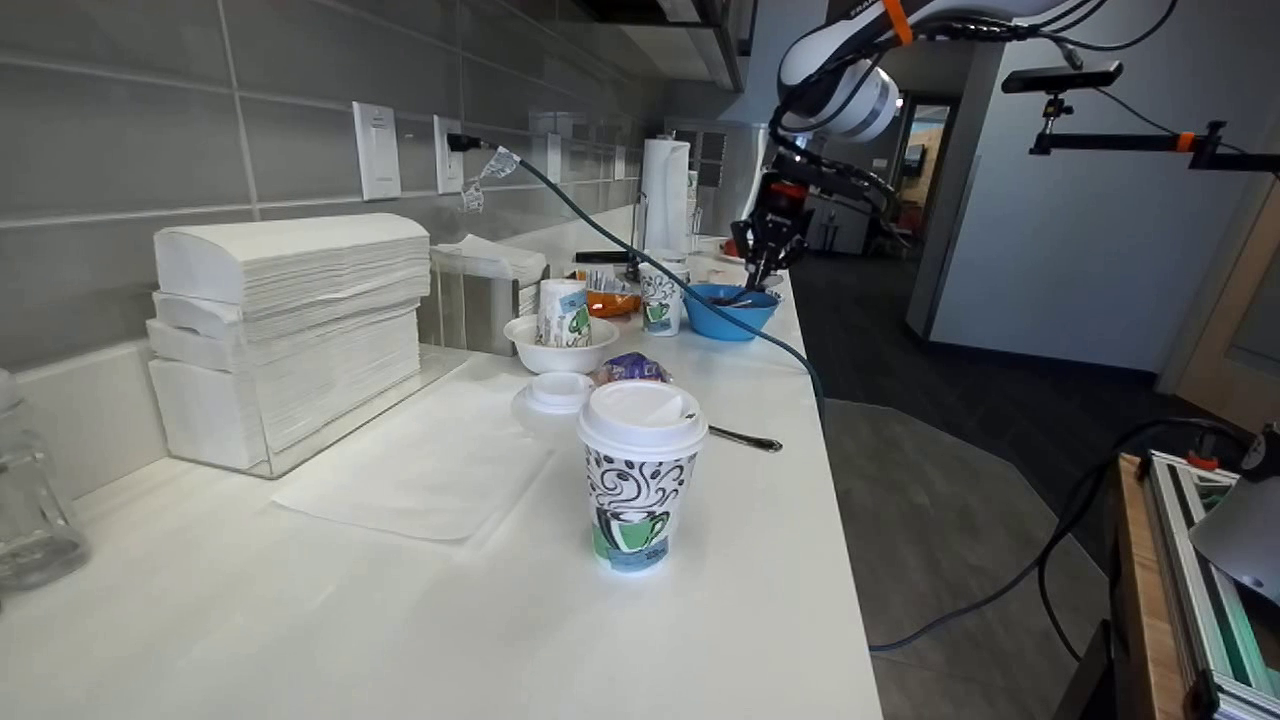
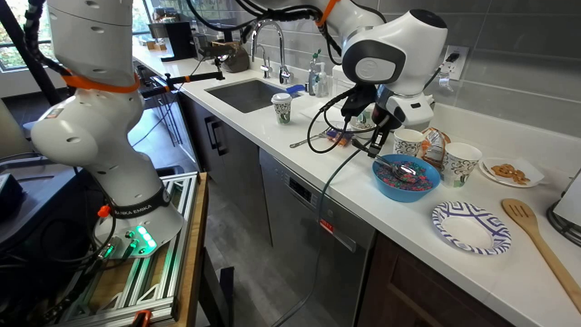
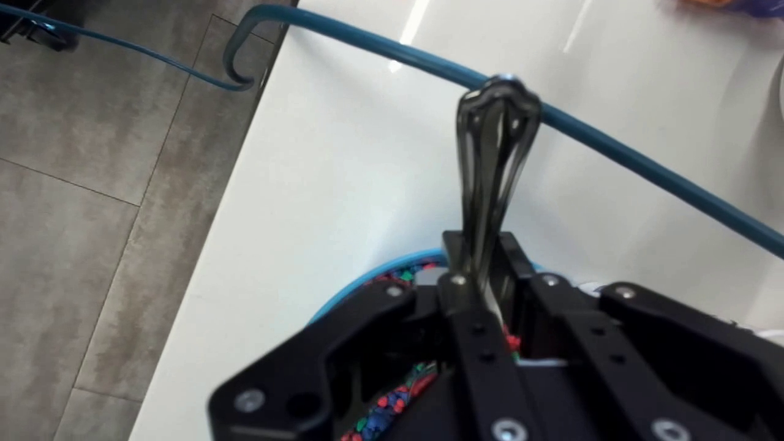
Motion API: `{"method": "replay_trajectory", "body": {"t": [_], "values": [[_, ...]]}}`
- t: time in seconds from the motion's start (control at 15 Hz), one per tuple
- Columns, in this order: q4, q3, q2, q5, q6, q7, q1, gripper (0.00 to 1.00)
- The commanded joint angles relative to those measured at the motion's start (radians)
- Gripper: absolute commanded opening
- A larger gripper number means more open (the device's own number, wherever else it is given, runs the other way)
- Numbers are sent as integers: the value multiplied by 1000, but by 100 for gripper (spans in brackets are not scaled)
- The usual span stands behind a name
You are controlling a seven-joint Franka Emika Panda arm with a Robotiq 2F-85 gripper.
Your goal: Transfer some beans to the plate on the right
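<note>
A blue bowl (image 2: 401, 195) on the counter holds small red, green and blue beans (image 2: 391, 181). It also shows in an exterior view (image 1: 718, 322), and its rim shows in the wrist view (image 3: 367, 274). My gripper (image 2: 378, 146) is above the bowl's near-sink side, shut on a metal spoon (image 2: 405, 172). The spoon's handle (image 3: 497, 135) sticks up between the fingertips (image 3: 487, 254) in the wrist view. The spoon's head is in the bowl at the beans; how much it carries is unclear. A white plate with a blue pattern (image 2: 470, 230) lies right of the bowl, with no beans visible.
A teal cable (image 3: 618, 156) crosses the counter beside the bowl. Paper cups (image 2: 459, 164) and an orange snack bag (image 2: 434, 145) stand behind it. A pretzel plate (image 2: 512, 172) and a wooden spatula (image 2: 538, 236) lie right. Another spoon (image 2: 308, 140) lies left.
</note>
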Motion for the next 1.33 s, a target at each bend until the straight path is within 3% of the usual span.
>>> {"method": "replay_trajectory", "body": {"t": [0.0, 0.8, 1.27], "values": [[-42, -13, -37, -33, 65, 64, 33, 4], [-119, -66, -78, -332, 227, 386, 146, 4], [-135, -74, -117, -439, 241, 518, 153, 4]]}}
